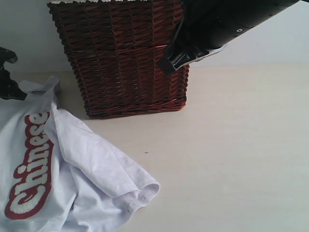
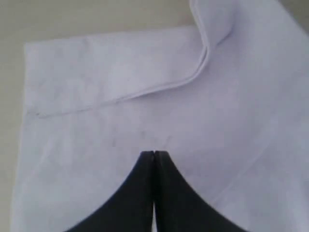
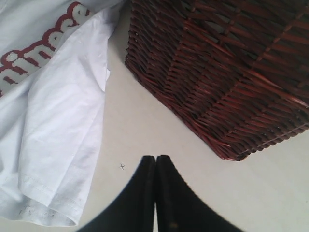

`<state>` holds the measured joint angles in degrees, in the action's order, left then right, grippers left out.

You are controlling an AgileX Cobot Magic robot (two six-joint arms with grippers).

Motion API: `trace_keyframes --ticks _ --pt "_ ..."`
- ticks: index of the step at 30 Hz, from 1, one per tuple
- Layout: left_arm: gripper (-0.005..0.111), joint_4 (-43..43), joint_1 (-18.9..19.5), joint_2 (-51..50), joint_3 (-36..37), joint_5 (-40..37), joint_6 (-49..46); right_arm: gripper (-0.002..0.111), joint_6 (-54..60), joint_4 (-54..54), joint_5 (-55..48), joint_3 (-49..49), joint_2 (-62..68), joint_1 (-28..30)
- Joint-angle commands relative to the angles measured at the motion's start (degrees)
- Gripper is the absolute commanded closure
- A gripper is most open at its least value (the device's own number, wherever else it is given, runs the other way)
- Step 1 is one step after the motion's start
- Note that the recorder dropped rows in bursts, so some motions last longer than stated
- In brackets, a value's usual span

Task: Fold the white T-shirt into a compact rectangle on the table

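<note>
At the far left, the left end effector (image 2: 153,153) had its tips pressed together low over white cloth. Whether any fabric was caught between them could not be told. The white T-shirt (image 1: 72,164) lay rumpled on the surface (image 1: 241,159) in the lower left of the exterior view, running off that view's left and bottom edges. Its red-outlined "Chinese" lettering (image 1: 31,164) faced up near the left edge. One sleeve (image 1: 130,186) reached farthest right, its stitched hem curling slightly up off the surface. Behind the shirt stood a dark wicker basket (image 1: 120,58), upright, its lower left corner just beside the shirt's upper fold. The right end effector (image 3: 155,157), tips closed tight on nothing, hung over a bare strip between the sleeve's edge and the basket's base, near a small dark mark (image 1: 146,152). Right of the sleeve and basket, the surface lay open to the view's right edge.
</note>
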<state>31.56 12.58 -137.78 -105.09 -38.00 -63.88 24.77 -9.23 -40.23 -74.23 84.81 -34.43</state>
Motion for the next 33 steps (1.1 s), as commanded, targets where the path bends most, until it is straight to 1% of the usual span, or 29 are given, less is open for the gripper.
trace_keyframes --ticks 1,5,8,10,13,23,30,33 --pt "0.107 3.4 -3.4 -2.2 -0.3 6.9 -6.4 0.108 0.2 0.2 0.1 0.3 0.1 0.1" --pt "0.107 3.3 -5.9 -3.8 -0.3 13.7 -8.0 0.108 0.2 0.2 0.3 0.3 0.1 0.1" --pt "0.107 3.3 -6.4 -4.0 -0.3 21.0 -8.0 0.108 0.2 0.2 0.2 0.3 0.1 0.1" --pt "0.107 3.2 -6.4 -4.0 -0.3 22.9 -8.6 0.108 0.2 0.2 0.1 0.3 0.1 0.1" --pt "0.107 3.2 -6.5 -4.0 -0.3 22.9 -11.2 0.108 0.2 0.2 0.1 0.3 0.1 0.1" --pt "0.107 4.2 -6.5 -2.9 -0.3 22.6 -10.8 0.108 0.2 0.2 0.0 0.3 0.1 0.1" --pt "0.107 6.7 -6.4 1.4 -0.3 23.3 -10.6 0.108 0.2 0.2 -0.1 0.3 0.1 0.1" --pt "0.107 9.0 -6.4 3.3 -0.3 27.2 -8.1 0.108 0.2 0.2 -0.1 0.3 0.1 0.1"
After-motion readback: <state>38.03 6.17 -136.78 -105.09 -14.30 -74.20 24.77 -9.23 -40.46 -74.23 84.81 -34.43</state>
